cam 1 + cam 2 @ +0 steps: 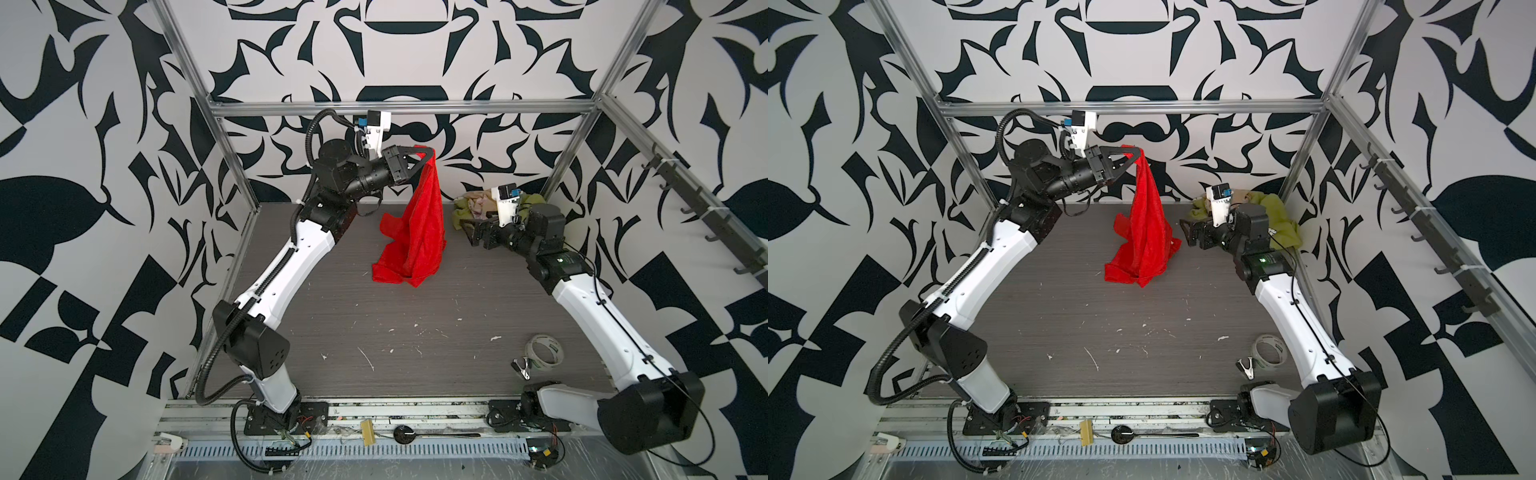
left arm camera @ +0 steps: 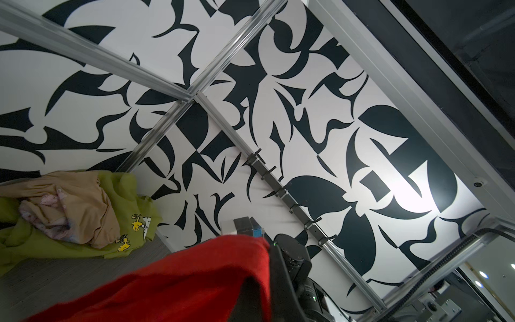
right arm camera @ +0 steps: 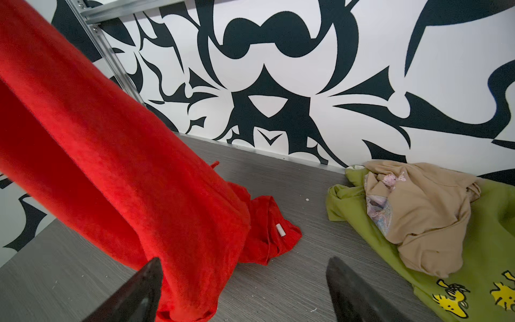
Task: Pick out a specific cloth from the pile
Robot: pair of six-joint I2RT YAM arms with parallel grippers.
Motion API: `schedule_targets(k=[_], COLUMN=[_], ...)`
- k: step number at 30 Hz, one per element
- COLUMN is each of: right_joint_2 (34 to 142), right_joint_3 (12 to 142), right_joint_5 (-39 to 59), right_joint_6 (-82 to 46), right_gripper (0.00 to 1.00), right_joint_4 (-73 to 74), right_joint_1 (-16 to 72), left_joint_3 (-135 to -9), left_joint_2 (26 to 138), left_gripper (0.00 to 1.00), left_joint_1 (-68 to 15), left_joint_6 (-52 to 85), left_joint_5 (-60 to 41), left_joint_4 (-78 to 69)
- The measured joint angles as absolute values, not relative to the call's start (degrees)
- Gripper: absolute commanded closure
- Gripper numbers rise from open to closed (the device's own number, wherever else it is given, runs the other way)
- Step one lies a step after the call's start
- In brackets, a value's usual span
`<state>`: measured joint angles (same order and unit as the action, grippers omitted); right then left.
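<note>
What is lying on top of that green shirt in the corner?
A crumpled beige garment lies on the green shirt, pale pink patterned fabric showing in its folds. Whatever is under them is hidden.

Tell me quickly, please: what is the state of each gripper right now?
Left gripper: closed on the red cloth, which hangs from it down to the table.
Right gripper: open, holding nothing.

The cloth (image 1: pixel 419 224) is plain bright red. The shirt (image 3: pixel 490 237) is green with little yellow birds. The small top (image 3: pixel 426 223) is tan. My desk (image 1: pixel 374 332) is grey with thin lines. My left pincer (image 1: pixel 429 153) and right pincer (image 3: pixel 243 260) are black.
</note>
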<state>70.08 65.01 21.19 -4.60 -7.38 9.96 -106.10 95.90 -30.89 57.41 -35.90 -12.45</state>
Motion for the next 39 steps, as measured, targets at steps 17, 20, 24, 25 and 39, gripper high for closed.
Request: schedule_targets(k=[17,20,24,25,39], right_joint_2=[66.57,66.54,66.57,66.57,67.29], right_joint_3=[64.64,64.64,64.64,64.64,63.64], right_joint_5=[23.11,23.11,23.07,23.05,22.72], right_joint_6=[-6.11,-6.48,-6.92,-6.94,-6.92], right_gripper=[0.08,0.08,0.08,0.08,0.08], right_joint_4=[-6.55,-6.55,-6.55,-6.55,-6.59], right_joint_1=[10.02,10.28,10.74,10.85,11.35], left_joint_3=[-99.15,-97.36,-92.99,-91.94,-77.19], left_joint_2=[80.2,77.78,75.2,74.89,71.5], left_gripper=[1.0,1.0,1.0,1.0,1.0], left_joint_1=[-34.13,-34.41,-34.41,-34.44,-34.35], left_joint_6=[54.3,53.49,52.84,52.82,51.46], left_joint_5=[-31.99,-31.22,-30.59,-30.5,-28.29], left_joint_4=[-5.72,-4.78,-4.64,-4.51,-2.72])
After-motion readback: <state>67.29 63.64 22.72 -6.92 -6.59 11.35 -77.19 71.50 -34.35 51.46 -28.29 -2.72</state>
